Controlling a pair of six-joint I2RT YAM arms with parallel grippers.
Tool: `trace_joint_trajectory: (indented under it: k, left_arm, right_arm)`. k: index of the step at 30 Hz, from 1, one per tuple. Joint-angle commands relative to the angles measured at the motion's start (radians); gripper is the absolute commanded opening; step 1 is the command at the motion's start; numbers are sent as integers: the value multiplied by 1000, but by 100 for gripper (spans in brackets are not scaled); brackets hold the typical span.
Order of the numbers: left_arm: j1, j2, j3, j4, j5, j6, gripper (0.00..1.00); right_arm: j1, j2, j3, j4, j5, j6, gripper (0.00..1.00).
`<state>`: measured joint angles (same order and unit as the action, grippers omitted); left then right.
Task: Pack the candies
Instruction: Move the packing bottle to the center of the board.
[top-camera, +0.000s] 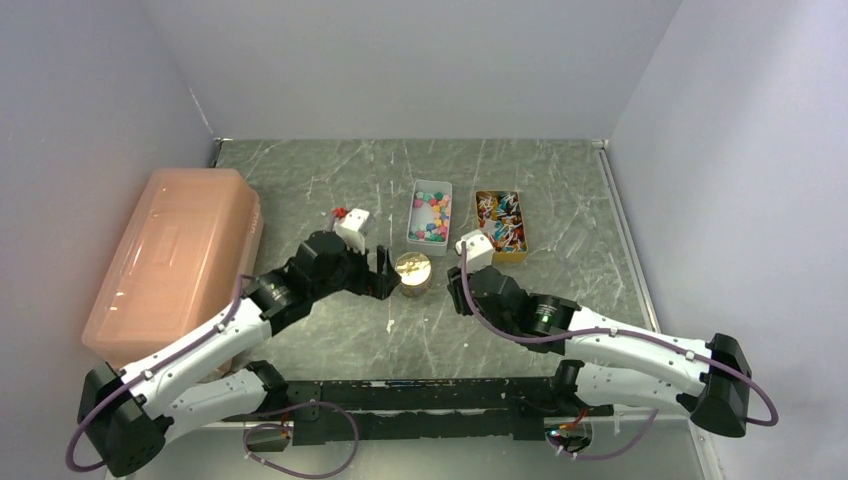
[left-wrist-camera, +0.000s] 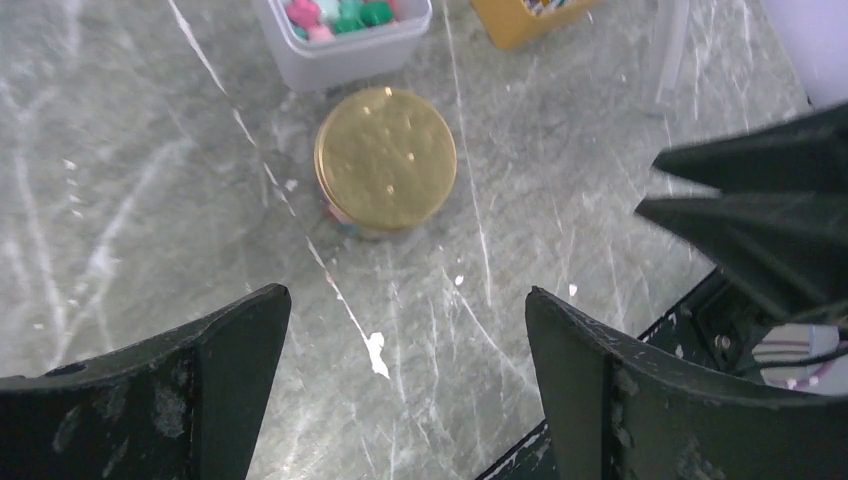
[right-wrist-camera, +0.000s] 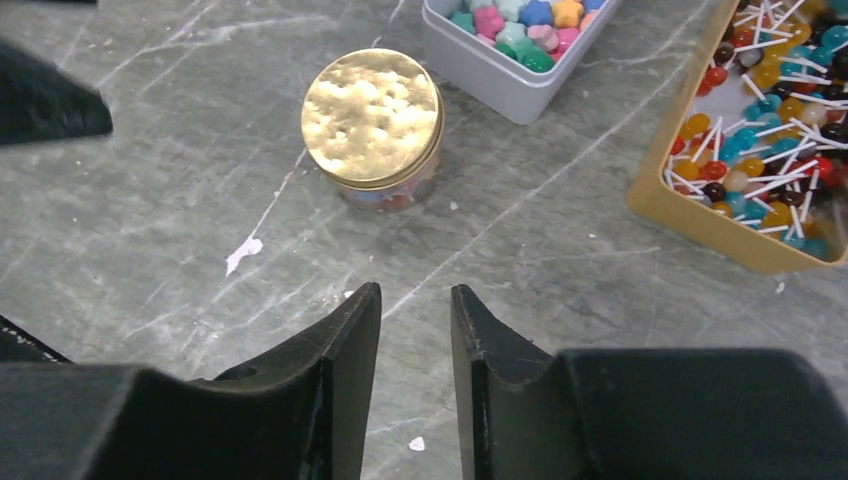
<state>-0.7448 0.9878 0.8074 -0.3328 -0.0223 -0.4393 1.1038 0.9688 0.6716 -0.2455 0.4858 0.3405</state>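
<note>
**Both grippers empty beside the capped jar, loose candies in the tray beyond**

Seen from above, a small glass jar (top-camera: 412, 272) with a gold lid stands on the grey marbled table (top-camera: 300, 180), between the two arm tips. The left gripper (left-wrist-camera: 405, 370) is spread wide with nothing between its fingers. The jar lies just ahead of it, apart from both fingertips. The right gripper (right-wrist-camera: 415, 330) shows only a narrow gap between its fingers and also grasps nothing. The jar lies ahead of it and a little to its left, clear of the fingers.

The candies (top-camera: 431, 216) fill a white rectangular tray (right-wrist-camera: 500, 80) that sits just past the jar, on the side away from the arm bases and out of contact with either gripper. They are small, rounded, chunky pieces in mixed pink, blue, green, yellow and pale mint, heaped loosely in one layer or more. A few coloured pieces also show through the jar's glass wall below the lid.

To the tray's right, near but apart from it, an orange box (top-camera: 500, 225) holds lollipops with white sticks. A large translucent pink storage bin (top-camera: 175, 262) occupies the table's left side, well apart from the tray.
</note>
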Motion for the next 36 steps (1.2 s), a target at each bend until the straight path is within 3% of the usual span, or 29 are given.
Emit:
trace_joint_trajectory:
  k: [1,8,15,22,29,36]
  left_arm:
    - [-17,-45,-154,270,115,-22,93]
    - [-34,21,-331,483,55,-84,93]
    - [-50,144,-436,761,24,-24,93]
    - [-87,288,-539,1070,-93,35,93]
    - [-157,492,-618,1386,-213,148,93]
    - [-161,776,-630,1720,-146,251,94]
  right_arm:
    - [-27,-37,37,-49,-22,-1,38]
    - [-75,-54,21,-38,-111,7,46]
    - [-83,-58,16,-71,-125,9,58]
    - [-87,-83,-12,-74,-135,27,61]
    - [-95,-88,-13,-90,-151,34,63]
    - [-141,-10,43,-97,-228,31,65]
